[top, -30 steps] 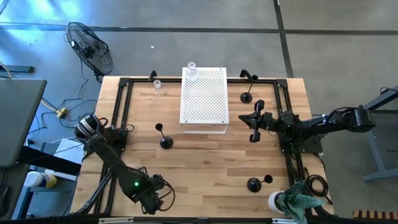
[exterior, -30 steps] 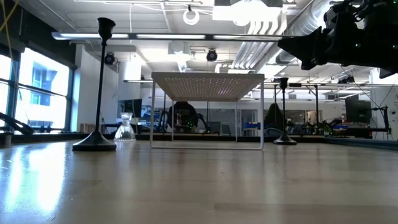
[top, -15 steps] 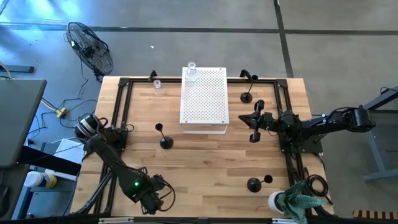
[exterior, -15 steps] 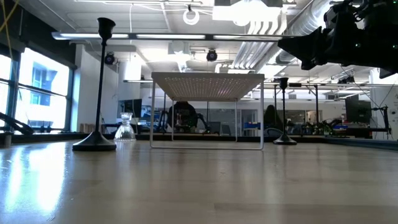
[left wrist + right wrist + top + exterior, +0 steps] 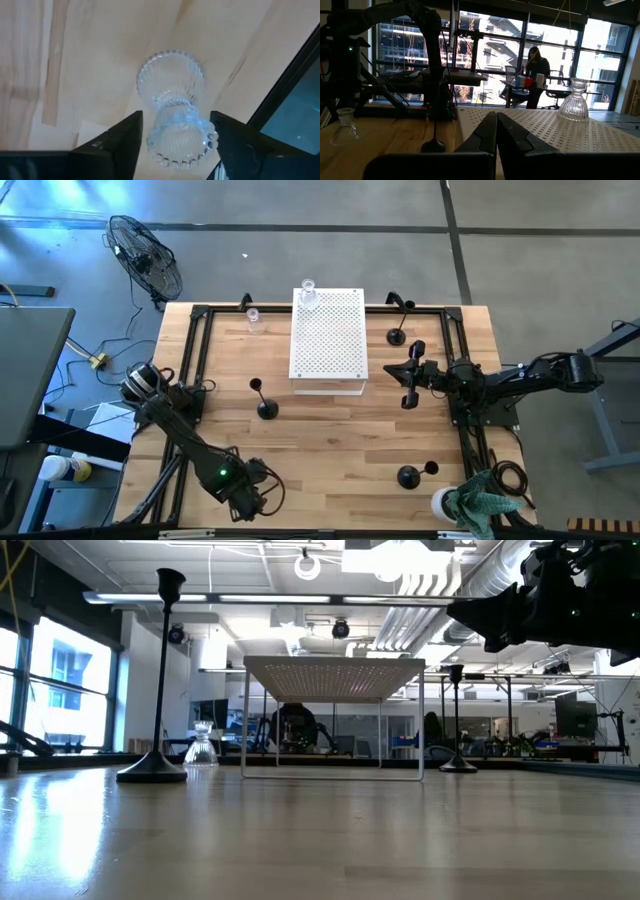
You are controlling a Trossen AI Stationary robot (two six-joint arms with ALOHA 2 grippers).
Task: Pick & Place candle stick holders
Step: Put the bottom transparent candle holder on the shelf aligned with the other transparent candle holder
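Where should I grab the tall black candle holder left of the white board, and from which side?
Probably take the tall black holder by its thin upright stem, about midway up, with the fingers level, one on each side. Its domed base is wide and sloping. Come in over the open wood in front of it, away from the white board.

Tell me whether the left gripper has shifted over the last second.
Yes, slightly. In the high view the left gripper, down at the wooden table's near-left corner, has edged a little rightward along the table's near edge.
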